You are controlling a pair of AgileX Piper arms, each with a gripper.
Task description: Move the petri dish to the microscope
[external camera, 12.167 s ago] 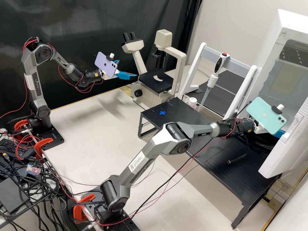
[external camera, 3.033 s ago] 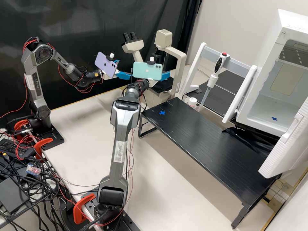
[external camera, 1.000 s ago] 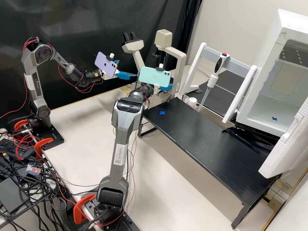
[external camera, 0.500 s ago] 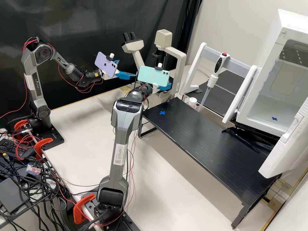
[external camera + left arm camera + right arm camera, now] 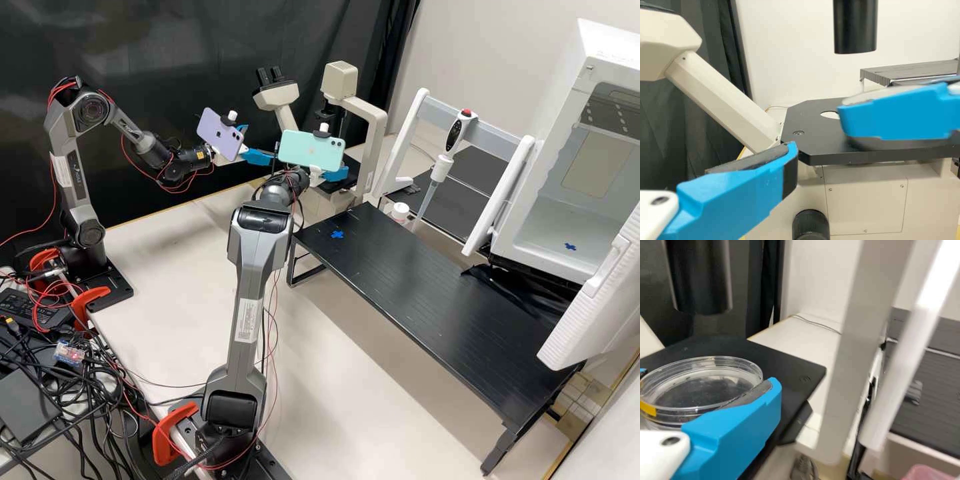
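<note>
In the high view, the left tool [image 5: 261, 142] is released, its fingers well apart, near the microscope [image 5: 277, 97]. The right tool [image 5: 337, 174] is at the microscope, partly behind a mint-green phone [image 5: 311, 151].

In the left wrist view, the dark stage [image 5: 812, 145] has a round opening, with a blue finger [image 5: 897, 117] across its edge.

In the right wrist view, the right tool is grasping the clear petri dish [image 5: 702, 407] over the stage; I can't tell whether the dish touches it.
</note>
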